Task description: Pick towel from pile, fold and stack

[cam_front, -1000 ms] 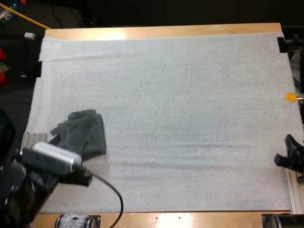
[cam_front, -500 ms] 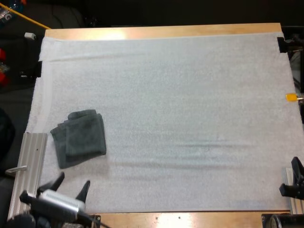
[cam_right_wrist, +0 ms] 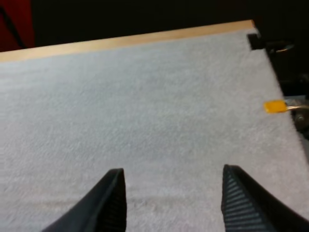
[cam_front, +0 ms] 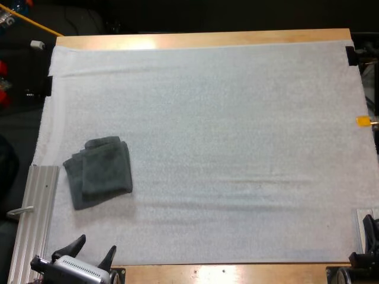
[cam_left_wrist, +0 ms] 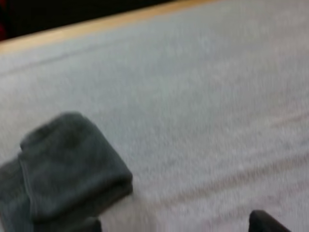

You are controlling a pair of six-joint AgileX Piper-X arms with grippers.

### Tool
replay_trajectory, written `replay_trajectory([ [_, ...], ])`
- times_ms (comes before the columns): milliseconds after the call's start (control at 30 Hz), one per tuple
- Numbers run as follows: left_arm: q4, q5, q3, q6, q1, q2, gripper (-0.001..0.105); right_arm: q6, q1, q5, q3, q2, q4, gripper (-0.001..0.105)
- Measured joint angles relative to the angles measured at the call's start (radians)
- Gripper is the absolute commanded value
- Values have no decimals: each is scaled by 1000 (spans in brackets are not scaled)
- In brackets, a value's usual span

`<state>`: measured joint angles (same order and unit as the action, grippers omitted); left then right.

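Jaws first: left gripper (cam_front: 96,244) has its fingers spread wide, nothing between them, touching nothing. It sits at the bottom left of the high view, over the near edge of the table (cam_front: 207,38), below the towel stack and apart from it.

Right gripper (cam_right_wrist: 174,169) is also wide open. Its wrist view has only bare white mat (cam_front: 237,118) between the two fingers, no cloth contact. In the high view it sits at the bottom right corner, at the mat's edge, well apart from the stack.

Task item: folded towel stack (cam_front: 100,171), dark grey-green, lying flat on the mat in the lower left of the high view. The smaller folded piece rests on a wider layer, with its edges roughly lined up and the lower layer sticking out on the left and near sides. The left wrist view has the same stack (cam_left_wrist: 67,169) close by, with the top fold rounded and tidy. Can't tell how many towels are in it.

Progress, my read: that stack is the one cloth item on the mat and both grippers hold nothing, so pick, fold and stack look done for what's on the table. Only leftover I'd flag is the slightly offset lower layer, cosmetic at most.
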<state>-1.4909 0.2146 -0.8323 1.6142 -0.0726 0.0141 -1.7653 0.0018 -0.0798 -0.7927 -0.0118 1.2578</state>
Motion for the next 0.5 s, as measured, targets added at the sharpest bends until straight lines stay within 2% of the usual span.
replay_trajectory([
  [233,-10,0,8,0,0,0,59,0,0,-5,0,0,-8,44],
  [367,100,0,21,0,0,0,59,0,0,-5,0,0,-105,44],
  [500,239,0,78,0,0,0,59,0,0,-5,0,0,-220,44],
])
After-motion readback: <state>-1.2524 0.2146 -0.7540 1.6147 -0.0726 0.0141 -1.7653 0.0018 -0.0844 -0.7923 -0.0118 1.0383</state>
